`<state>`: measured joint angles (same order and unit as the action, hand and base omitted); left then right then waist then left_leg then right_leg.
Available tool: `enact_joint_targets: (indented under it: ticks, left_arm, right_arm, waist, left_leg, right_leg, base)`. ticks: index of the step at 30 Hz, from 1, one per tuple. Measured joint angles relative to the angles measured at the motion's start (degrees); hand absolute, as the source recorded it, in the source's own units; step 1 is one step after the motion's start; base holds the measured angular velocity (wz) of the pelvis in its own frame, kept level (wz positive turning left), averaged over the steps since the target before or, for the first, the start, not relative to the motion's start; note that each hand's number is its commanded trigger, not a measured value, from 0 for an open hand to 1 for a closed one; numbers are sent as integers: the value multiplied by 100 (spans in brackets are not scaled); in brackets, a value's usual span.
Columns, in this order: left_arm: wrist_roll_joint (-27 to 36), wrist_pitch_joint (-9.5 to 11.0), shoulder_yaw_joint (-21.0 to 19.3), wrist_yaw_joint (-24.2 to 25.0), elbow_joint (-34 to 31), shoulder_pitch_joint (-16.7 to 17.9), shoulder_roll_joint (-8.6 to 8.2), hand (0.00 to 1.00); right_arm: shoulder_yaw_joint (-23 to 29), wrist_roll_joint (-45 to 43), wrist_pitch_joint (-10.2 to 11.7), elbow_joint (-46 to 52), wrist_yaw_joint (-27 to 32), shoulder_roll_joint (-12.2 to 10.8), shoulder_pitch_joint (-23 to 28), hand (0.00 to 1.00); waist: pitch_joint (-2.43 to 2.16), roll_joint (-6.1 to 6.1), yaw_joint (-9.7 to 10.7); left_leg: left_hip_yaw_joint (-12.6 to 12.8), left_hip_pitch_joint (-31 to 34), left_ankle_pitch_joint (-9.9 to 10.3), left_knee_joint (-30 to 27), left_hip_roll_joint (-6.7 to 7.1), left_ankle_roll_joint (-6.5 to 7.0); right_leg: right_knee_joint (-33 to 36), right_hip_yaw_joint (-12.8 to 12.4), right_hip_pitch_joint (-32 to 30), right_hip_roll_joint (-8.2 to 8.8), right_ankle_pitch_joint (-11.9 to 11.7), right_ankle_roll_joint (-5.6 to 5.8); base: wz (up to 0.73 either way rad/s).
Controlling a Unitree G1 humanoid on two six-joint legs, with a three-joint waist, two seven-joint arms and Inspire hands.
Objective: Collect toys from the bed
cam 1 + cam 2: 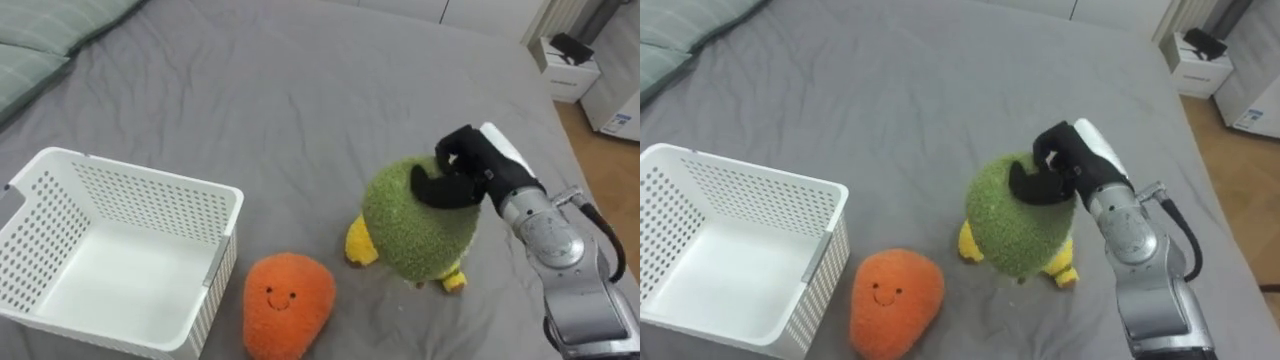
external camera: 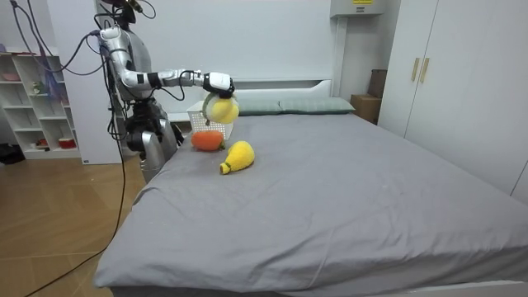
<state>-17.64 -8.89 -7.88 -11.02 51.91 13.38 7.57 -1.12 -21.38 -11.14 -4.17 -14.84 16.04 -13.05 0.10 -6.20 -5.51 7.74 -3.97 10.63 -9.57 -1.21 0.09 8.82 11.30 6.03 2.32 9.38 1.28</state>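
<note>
My right hand is shut on the top of a round green plush toy. In the room view the right hand holds this green plush toy up above the grey bed. A yellow plush toy lies on the bed below it. In the eye views the yellow plush toy only peeks out from behind the green one. An orange plush toy with a smiling face lies near the bed's edge. Left of it stands an empty white perforated basket.
I stand at the side of the bed by the basket. Green pillows lie at the far left. A white box stands beyond the bed's far right corner. Grey bedcover stretches open ahead.
</note>
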Motion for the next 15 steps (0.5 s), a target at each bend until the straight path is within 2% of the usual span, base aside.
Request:
enact_joint_targets:
  ticks: [4,8,13,15]
  left_arm:
    - [0,10,16,-13,-39,-36,0,0]
    - [0,11,98,-16,-70,-84,17,0]
    - [-6,27,144,-18,-137,-211,9,0]
    - [-5,27,146,-18,-138,-262,5,0]
  right_arm:
    - [-12,63,-19,0,-27,5,-537,100]
    - [-305,99,-42,0,-2,0,-739,100]
    - [-655,90,-67,0,-1,-15,-946,100]
    - [-670,106,-68,0,4,-34,-1029,100]
  waist:
    - [3,-10,-199]
    - [13,-9,-362]
    - [72,-65,-606]
    - [78,-78,-712]
  left_leg:
    - [-11,18,0,1,0,0]
    - [-75,30,-2,-4,11,3]
    - [-328,177,-31,-18,75,36]
    - [-408,254,-65,-21,106,50]
  right_leg:
    - [-6,24,-12,2,0,0]
    - [-9,152,11,21,-2,4]
    - [-22,653,22,93,-2,7]
    - [-21,802,-11,125,-4,11]
  base:
    - [0]
    - [8]
    - [23]
    - [26]
